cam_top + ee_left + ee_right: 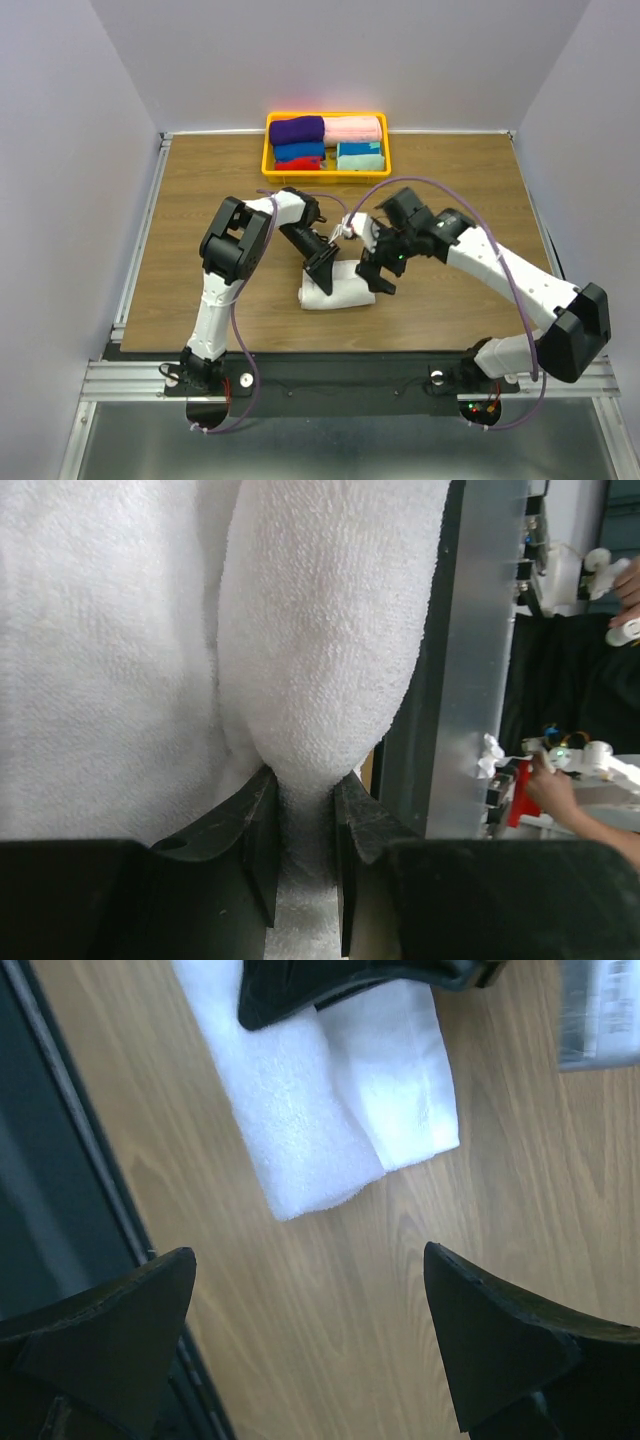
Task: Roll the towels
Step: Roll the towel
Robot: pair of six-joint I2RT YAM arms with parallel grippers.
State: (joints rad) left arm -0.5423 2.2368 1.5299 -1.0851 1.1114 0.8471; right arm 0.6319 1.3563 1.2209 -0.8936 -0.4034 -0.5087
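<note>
Top external view: the white towel (335,288) lies on the table (200,200) between the two arms, bunched into a short thick bundle. Its long axis runs roughly left to right. The left gripper (322,268) comes down on it from the far side, near its left half. Left wrist view confirms the hold: the fingers (262,830) are pinched on a fold of white terry, with cloth filling the gap. The right gripper (378,277) stands just beside the bundle's right end, with its jaws wide apart and nothing between them. In the right wrist view the towel's end face points toward it. The purple towel (297,130) sits rolled in the yellow basket (268,150) at the far edge. Judgement: the white roll is unfinished, and the right arm is nearer the free end.
</note>
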